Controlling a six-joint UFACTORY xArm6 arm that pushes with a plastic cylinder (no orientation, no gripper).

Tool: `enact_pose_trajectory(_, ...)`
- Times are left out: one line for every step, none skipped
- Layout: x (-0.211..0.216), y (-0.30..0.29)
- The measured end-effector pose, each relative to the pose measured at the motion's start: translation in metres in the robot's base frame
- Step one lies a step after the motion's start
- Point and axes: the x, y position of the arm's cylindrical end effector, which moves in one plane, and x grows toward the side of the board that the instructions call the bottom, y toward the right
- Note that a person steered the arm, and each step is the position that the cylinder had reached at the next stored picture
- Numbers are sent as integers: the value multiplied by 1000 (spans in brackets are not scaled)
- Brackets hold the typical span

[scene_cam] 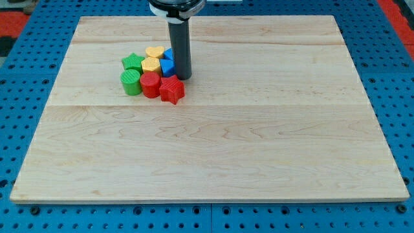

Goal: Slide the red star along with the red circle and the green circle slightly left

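The red star (172, 89) lies at the right end of a tight cluster in the board's upper left part. The red circle (150, 85) touches its left side, and the green circle (130, 82) touches the red circle's left. My tip (183, 77) rests on the board just above and to the right of the red star, close to its upper right edge. The rod hides part of the blue blocks behind it.
Above that row sit a green star (132, 63), a yellow heart (154, 52), a yellow block (151, 65) and blue blocks (167, 65), all packed together. The wooden board (259, 142) lies on a blue perforated table (401, 97).
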Motion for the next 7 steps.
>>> enact_pose_trajectory(0,0)
enact_pose_trajectory(2,1)
enact_pose_trajectory(6,21)
enact_pose_trajectory(17,33)
enact_pose_trajectory(39,34)
enact_pose_trajectory(43,32)
enact_pose_trajectory(43,12)
